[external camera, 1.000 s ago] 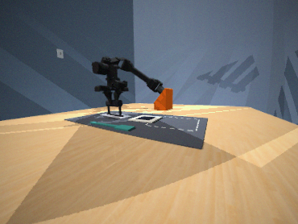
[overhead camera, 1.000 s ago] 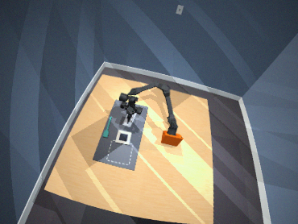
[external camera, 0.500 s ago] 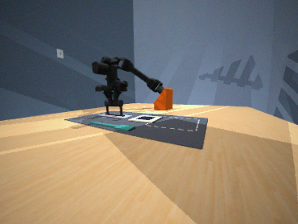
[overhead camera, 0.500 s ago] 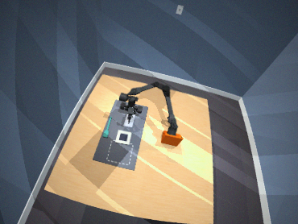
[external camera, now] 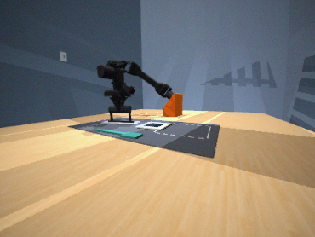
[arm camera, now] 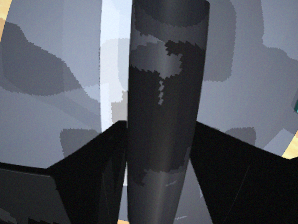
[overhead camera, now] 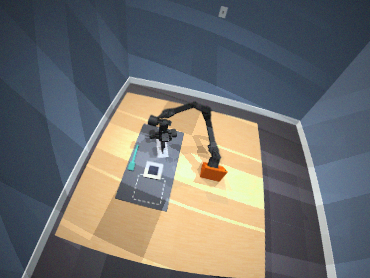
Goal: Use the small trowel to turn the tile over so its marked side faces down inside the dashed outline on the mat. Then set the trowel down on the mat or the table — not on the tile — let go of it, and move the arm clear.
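Observation:
The trowel, a pale plate with a raised black handle, is at the mat's far end. My gripper points down and is shut on the handle, a finger against each side. The plate looks flat on or just above the mat; I cannot tell which. The tile lies flat on the mat, white with a dark square facing up, beside the dashed outline. In the wrist view the handle hides much of the plate.
A teal spatula-like tool lies along the mat's long edge. The dark mat lies on the wooden table. The arm's orange base block stands beside the mat.

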Controlling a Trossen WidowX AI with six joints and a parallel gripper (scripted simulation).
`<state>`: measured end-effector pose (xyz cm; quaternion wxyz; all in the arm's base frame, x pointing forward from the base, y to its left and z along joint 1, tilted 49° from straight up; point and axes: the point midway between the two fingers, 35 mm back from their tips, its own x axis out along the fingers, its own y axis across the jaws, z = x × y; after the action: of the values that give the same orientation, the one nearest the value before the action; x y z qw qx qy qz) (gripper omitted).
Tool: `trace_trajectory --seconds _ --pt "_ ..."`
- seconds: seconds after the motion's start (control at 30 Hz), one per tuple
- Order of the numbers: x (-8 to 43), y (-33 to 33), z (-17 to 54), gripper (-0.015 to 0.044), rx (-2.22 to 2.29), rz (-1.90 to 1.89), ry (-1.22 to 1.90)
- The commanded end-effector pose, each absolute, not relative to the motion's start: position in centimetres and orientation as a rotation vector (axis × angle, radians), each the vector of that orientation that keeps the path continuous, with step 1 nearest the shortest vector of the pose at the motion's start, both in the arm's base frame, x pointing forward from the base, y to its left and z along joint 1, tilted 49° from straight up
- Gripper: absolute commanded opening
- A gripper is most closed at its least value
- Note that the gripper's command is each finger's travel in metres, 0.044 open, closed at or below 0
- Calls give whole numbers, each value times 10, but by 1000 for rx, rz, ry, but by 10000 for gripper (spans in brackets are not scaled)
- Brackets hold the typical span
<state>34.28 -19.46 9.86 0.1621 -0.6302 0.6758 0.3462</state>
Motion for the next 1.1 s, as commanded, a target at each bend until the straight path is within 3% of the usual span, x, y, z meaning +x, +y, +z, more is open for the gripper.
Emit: trace_trajectory --seconds 0.0,0.13,0.73,1.07 --pt "342 -195 99 183 -1808 1012 1929" --pt "342 -195 99 270 -1808 1012 1929" --pt "342 -195 99 270 -1808 1012 1929" --pt "349 -161 128 270 -1807 1014 1927"
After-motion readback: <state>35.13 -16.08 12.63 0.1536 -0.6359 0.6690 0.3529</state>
